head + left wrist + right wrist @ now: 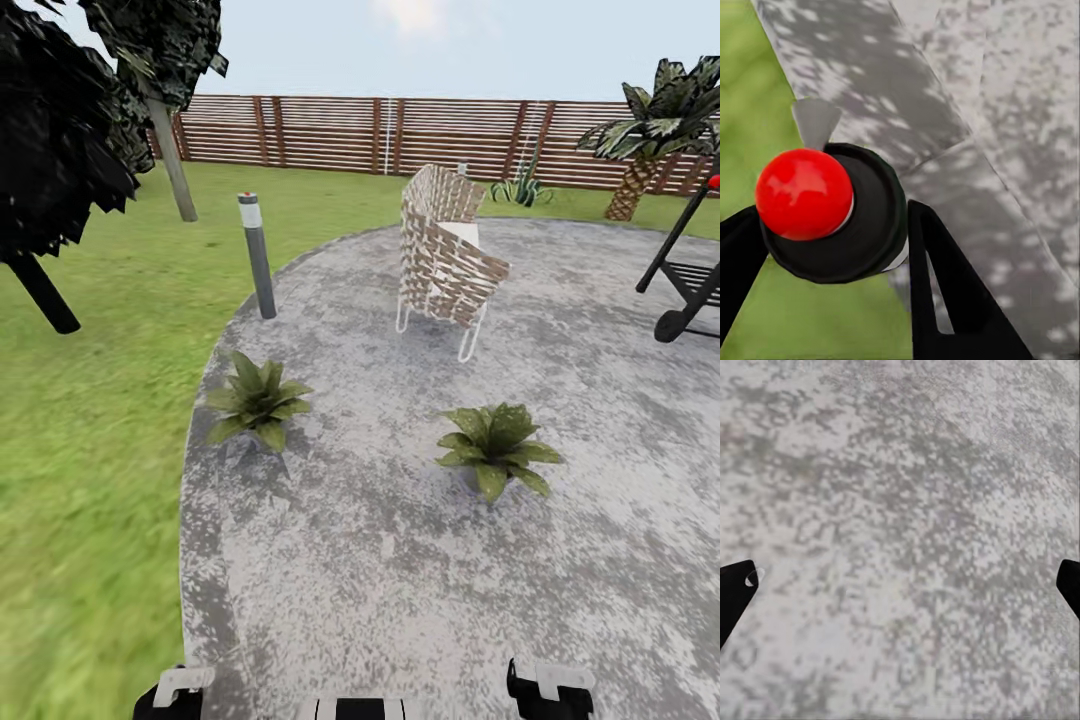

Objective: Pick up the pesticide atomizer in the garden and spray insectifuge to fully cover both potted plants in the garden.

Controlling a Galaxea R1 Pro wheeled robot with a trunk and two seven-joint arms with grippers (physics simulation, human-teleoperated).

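The left pincer (832, 225) was closed around the pesticide atomizer (832, 217): in the left wrist view a black finger (952, 292) pressed against one side of the bottle's dark round top and the other finger touched the opposite side, with the red spot (804, 193) sitting on its crown. Beneath it lay the edge of the grey mottled patio (1005, 112) and a strip of lawn (750, 112). The right pincer (900, 585) stood wide open with nothing in it, its two dark fingertips (735, 589) at the far sides of the right wrist view and bare paving (900, 510) between them. From the head view, the two potted plants sat on the patio (400, 580) ahead, well apart from each other: one plant (256, 398) near the paving's edge by the grass (90, 450), the other plant (497, 446) further toward the middle. Behind them stood a woven chair (445, 255), with a grey bollard lamp (257, 255) at the rim of the paving to its left. A brown slatted fence (400, 130) closed off the back of the garden, a palm (650, 140) rose at the far right, and a dark tree (60, 130) overhung the left.
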